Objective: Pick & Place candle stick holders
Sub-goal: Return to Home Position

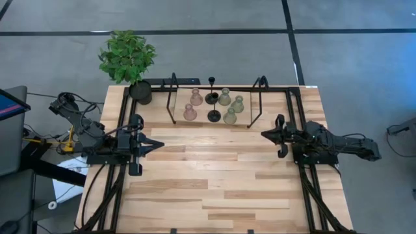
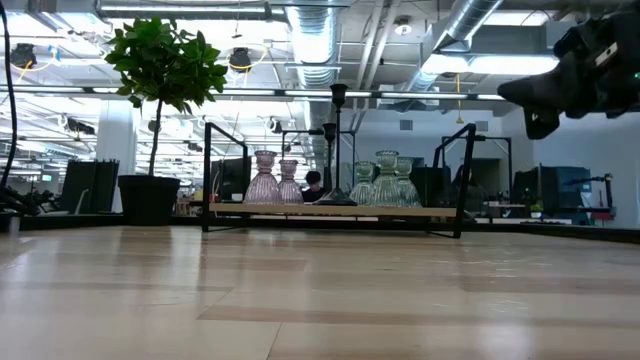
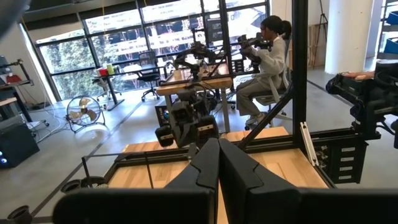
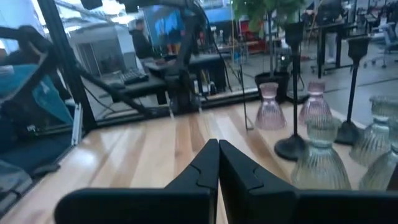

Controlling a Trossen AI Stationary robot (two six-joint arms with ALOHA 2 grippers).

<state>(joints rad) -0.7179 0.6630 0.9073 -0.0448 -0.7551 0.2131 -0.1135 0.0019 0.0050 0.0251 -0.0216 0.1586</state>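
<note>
Table carries plant beside candle stick holders.

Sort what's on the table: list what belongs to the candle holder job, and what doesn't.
Job: two pink holders, three green holders, two black holders, all on the shelf.
Not the job: potted plant, wire frames at the shelf ends.

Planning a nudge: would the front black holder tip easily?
Probably. The front black holder has a tall thin stem on a small round base, so a high push may topple it. Falling, it could hit the green holder close beside it.
</note>
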